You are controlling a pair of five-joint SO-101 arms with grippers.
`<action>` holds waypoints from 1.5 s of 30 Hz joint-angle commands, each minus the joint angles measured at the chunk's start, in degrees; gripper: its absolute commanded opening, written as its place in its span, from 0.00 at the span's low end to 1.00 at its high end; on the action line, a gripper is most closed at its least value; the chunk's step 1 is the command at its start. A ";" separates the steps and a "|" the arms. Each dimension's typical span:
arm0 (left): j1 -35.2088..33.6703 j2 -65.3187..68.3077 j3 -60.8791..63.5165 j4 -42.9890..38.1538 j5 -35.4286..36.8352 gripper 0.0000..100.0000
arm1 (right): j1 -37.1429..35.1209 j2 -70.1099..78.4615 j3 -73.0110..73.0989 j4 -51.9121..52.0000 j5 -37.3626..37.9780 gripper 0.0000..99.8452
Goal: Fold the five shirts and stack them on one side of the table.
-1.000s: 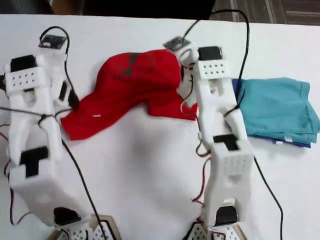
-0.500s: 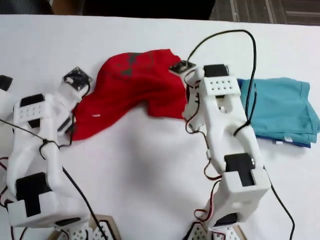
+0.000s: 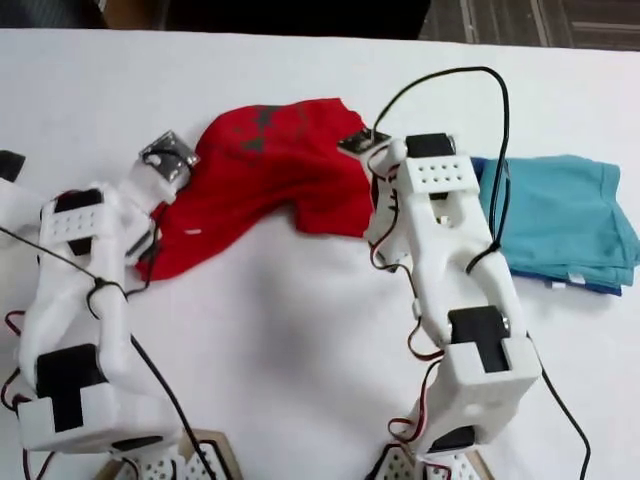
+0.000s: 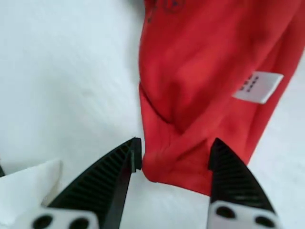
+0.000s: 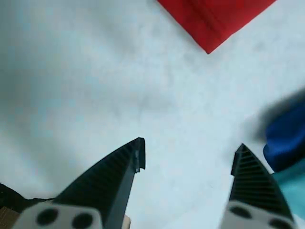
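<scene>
Swinging nearer within the last second, the left gripper (image 4: 176, 153) stood with jaws spread astride the near-left corner of the red shirt (image 3: 260, 180), apparently ready to pinch. The right gripper (image 5: 189, 155), drawn back and equally spread, hung over the table (image 3: 300, 330) beside the teal stack (image 3: 555, 220) at right.

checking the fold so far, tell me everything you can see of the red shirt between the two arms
The red cloth shirt lies crumpled, not folded flat, on the white table, between the arms toward the far side. It looks like soft knit fabric, with a dark print near its far edge and a small white label by one hem. One near corner is bunched into thick folds, and the open left gripper has a jaw on either side of that corner.
</scene>
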 commanded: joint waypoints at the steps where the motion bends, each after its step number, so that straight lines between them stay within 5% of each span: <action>1: 0.79 0.53 -0.75 -1.14 -0.26 0.24 | 0.04 -3.82 -0.18 -0.22 -0.18 0.30; 9: 0.97 2.73 -3.21 -0.70 0.18 0.02 | 0.13 -3.82 -0.09 -0.22 -0.18 0.30; 19: 2.46 2.64 -4.79 5.98 0.18 0.03 | 0.13 -3.74 0.00 -1.54 -0.18 0.30; 30: 2.11 2.64 -7.25 9.14 1.14 0.03 | -8.66 -3.74 12.22 -18.07 -3.78 0.30; 45: 1.93 2.64 -7.16 9.41 1.23 0.03 | -2.59 6.81 8.09 -33.01 -9.14 0.30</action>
